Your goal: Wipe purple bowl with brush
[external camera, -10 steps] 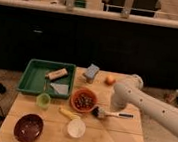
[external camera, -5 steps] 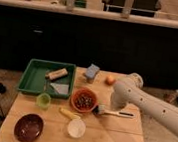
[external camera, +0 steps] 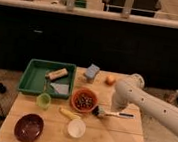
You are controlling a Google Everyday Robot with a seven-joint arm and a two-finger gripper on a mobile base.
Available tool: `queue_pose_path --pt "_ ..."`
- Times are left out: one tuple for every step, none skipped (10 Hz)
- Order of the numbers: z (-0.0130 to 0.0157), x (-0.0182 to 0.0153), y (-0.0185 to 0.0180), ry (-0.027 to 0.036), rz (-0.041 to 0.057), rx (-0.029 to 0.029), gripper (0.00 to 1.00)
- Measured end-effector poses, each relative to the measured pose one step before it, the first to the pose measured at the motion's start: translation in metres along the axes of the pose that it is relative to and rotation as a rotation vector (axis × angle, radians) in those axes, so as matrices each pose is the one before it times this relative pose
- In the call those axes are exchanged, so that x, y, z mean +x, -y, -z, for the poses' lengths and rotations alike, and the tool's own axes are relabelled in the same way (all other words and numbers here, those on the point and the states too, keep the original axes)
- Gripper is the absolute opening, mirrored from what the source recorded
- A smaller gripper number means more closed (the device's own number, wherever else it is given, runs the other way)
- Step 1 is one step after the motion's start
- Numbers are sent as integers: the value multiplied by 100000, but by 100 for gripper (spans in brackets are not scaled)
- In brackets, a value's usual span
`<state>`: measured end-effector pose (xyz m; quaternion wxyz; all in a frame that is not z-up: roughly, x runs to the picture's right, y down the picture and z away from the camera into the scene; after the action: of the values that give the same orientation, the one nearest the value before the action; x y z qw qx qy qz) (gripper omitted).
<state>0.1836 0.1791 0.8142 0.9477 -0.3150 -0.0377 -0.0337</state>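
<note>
- Hovering over the slim pale-handled dish brush (external camera: 117, 114), your gripper (external camera: 111, 108) is placed for pickup; its hold: nothing.
- Round glossy maroon-purple bowl (external camera: 29, 127) lies well apart, front-left: carry needed.

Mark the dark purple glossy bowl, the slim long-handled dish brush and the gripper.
dark purple glossy bowl (external camera: 29, 127): camera view, bare inside.
slim long-handled dish brush (external camera: 122, 114): camera view, pale handle.
gripper (external camera: 111, 108): camera view, arm's tip, just above the brush handle.
</note>
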Motion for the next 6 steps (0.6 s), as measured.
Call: queue_pose_path --pt "-134 89 -130 101 -625 -408 80" --pt "-244 241 -161 182 -812 -581 80" --pt "-316 306 -168 235 -885 -666 80" --pt "-264 230 -131 393 -300 -553 80" --pt "-406 432 -219 702 -403 -941 80" --pt "-390 415 -149 669 -271 -867 80"
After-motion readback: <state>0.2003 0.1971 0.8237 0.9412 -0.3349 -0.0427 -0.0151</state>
